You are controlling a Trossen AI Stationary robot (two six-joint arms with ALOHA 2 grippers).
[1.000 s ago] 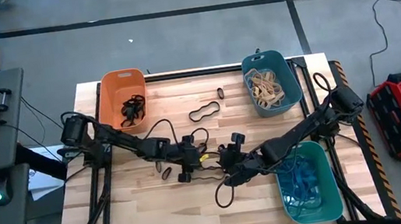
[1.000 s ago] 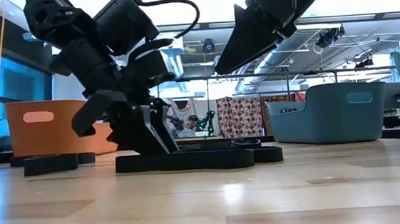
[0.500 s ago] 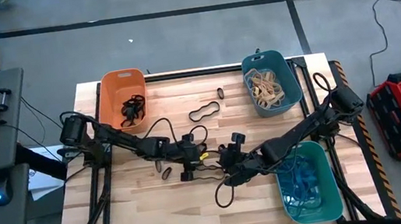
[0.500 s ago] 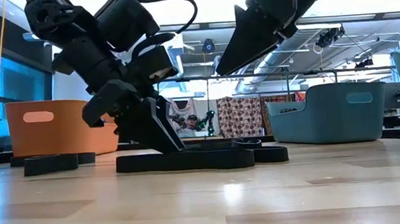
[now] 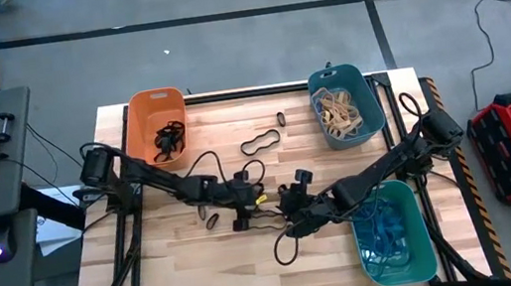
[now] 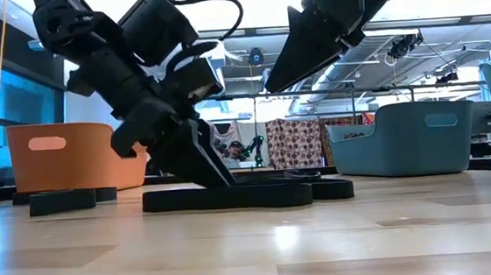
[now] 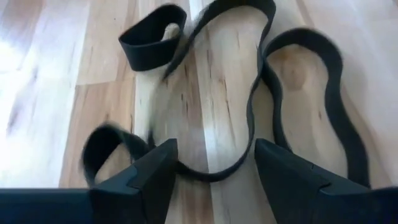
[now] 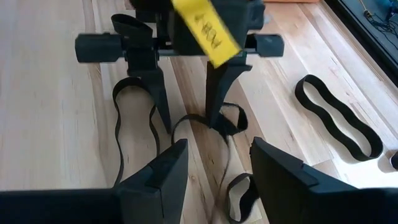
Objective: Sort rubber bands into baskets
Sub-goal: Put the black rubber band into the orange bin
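The left gripper (image 7: 211,171) stands wide astride a long black rubber band (image 7: 261,93). The right gripper (image 8: 214,168) waits open nearby. Next, probably: pinch and lift

Left claw (image 7: 211,165) agape – right claw (image 8: 214,165) too

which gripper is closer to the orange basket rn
Left. The left gripper is mid-table, down and right of the orange basket. The right gripper sits farther right, beyond the left one, closer to the green basket.

wooden table (image 5: 184,273), three baskets (image 5: 157,125), black rubber bands (image 5: 260,143)
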